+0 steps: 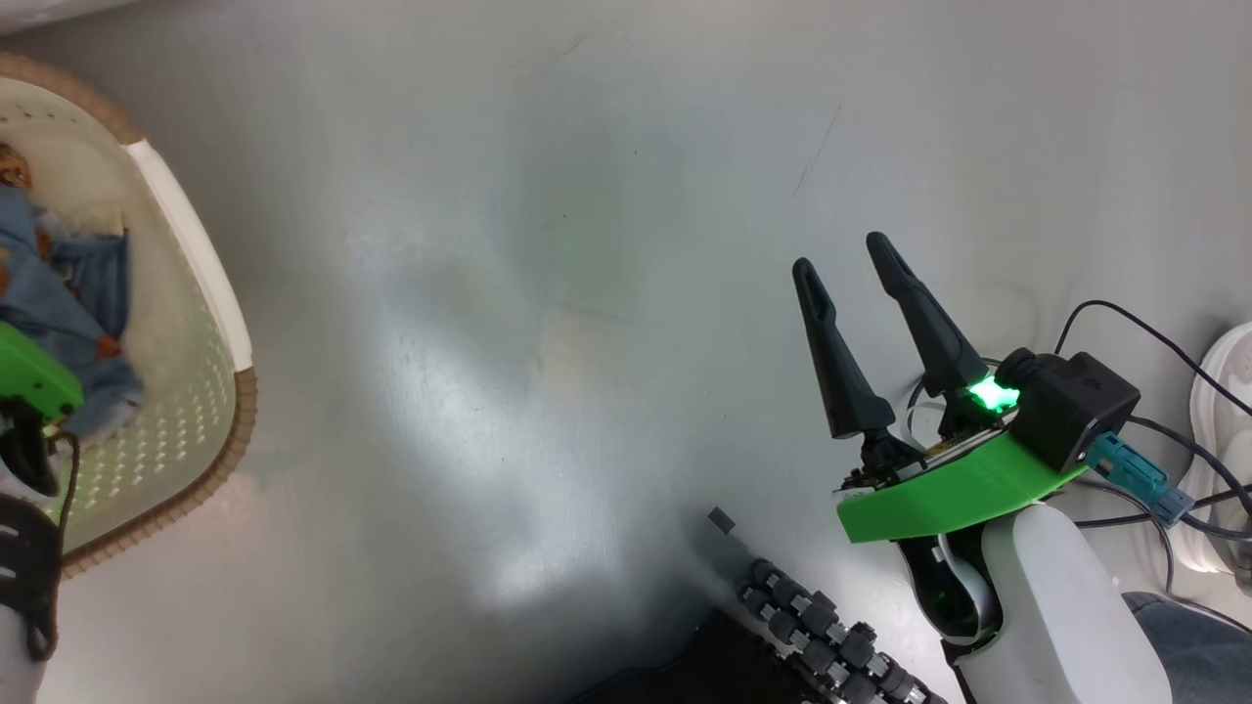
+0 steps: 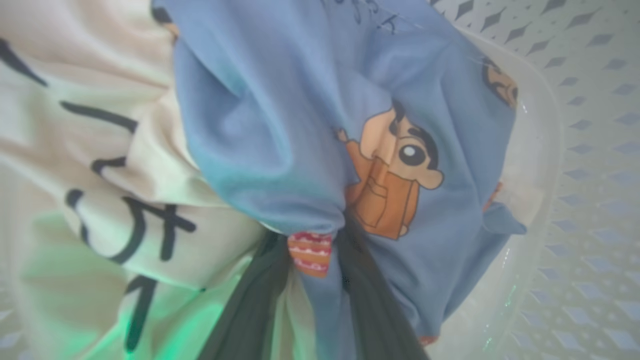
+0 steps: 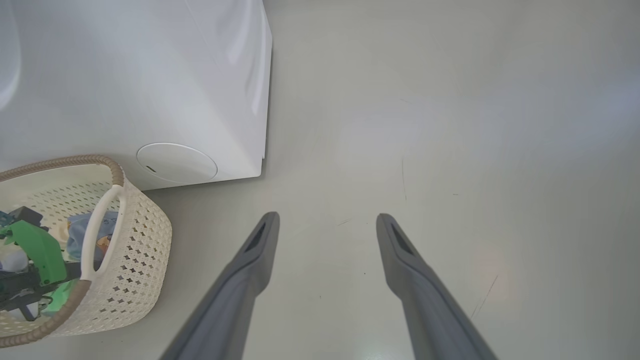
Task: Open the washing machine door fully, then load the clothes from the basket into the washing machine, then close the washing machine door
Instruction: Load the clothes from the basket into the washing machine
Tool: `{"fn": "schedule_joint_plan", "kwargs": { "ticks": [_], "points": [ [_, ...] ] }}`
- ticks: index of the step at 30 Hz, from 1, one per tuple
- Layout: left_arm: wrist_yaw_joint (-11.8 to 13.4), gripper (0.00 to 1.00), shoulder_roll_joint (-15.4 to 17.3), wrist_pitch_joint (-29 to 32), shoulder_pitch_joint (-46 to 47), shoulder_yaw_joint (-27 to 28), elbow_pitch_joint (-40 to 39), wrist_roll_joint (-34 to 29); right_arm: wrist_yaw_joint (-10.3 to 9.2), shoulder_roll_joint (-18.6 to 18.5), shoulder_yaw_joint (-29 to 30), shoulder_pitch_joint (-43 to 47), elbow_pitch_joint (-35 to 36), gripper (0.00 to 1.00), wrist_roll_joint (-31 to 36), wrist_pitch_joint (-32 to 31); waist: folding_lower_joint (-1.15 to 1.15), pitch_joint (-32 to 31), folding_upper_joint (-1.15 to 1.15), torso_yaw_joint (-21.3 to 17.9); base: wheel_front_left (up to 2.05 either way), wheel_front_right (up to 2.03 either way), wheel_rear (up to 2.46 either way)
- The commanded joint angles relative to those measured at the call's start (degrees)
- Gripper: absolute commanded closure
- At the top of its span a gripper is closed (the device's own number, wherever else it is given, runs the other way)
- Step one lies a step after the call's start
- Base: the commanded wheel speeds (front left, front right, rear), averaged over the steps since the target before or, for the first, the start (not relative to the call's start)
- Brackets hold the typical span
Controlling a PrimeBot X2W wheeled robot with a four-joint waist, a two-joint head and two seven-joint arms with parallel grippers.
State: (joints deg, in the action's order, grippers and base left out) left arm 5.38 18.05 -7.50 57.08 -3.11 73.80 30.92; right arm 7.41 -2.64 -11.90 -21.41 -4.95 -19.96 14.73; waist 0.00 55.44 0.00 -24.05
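- The right gripper [image 1: 839, 254] hangs low over the grey floor [image 1: 587, 293], just ahead of the robot's roller-wheeled base [image 1: 822, 626]. Its two dark fingers are spread apart and hold nothing. It looks parked clear so that the other arm has the work to itself.
- A person's white shoe [image 1: 1223, 440] stands on the floor just beside that arm.
- The left gripper [image 2: 314, 240] reaches down inside the basket [image 2: 575, 150], its fingers pinched together on a bunched fold of the light-blue garment [image 2: 280, 125], which is printed with an orange cartoon figure. The cloth gathers toward the pinch, which suggests a grip taken for lifting.
- The cream-white garment [image 2: 100, 165] with black marks lies against the blue one, on the side away from the perforated wall. Whether any of it is caught in the pinch cannot be told.
- The basket sits on the floor just beside the washing machine [image 3: 150, 75], at the lower corner that carries a round service flap [image 3: 176, 162]. That spot likely keeps each carry short.
- With both garments in the basket, the loading step appears to be at its first pick. The next move calls for a straight lift, high enough for the cloth to clear the woven-look rim.
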Motion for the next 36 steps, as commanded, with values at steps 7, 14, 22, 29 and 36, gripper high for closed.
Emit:
{"fn": "schedule_joint_plan", "kwargs": {
  "ticks": [7,14,22,29,36],
  "points": [
    [0.4,1.00,1.8,-0.5,-0.2,0.1,-0.1,-0.2,0.08,-0.2,0.1,1.5,1.2,0.00,-0.6,0.3,0.00,0.8,0.00,0.1,0.00,0.00,0.00],
    [-0.6,1.00,-0.5,-2.5,-0.9,0.3,0.0,1.0,0.08,-0.2,0.7,1.1,0.8,0.00,-0.1,0.3,0.00,-1.3,0.00,2.2,0.00,0.00,0.00],
    [-3.7,1.00,-4.4,-6.1,-4.7,1.0,-0.3,2.9,0.08,-0.5,2.3,1.5,0.6,0.00,1.9,0.3,0.00,-8.0,0.00,6.6,0.00,0.00,0.00],
    [-6.0,1.00,-7.6,-7.4,-9.5,1.4,-2.3,3.5,0.08,-1.6,3.3,3.6,0.4,0.00,2.7,0.3,0.00,-15.3,0.00,10.1,0.00,0.00,0.00],
    [-6.9,1.00,-10.2,-7.5,-15.8,2.5,-9.0,2.8,0.08,-2.7,4.1,6.5,-0.2,0.00,3.2,0.3,0.00,-22.6,0.00,13.1,0.00,0.00,0.00]
  ]
}}
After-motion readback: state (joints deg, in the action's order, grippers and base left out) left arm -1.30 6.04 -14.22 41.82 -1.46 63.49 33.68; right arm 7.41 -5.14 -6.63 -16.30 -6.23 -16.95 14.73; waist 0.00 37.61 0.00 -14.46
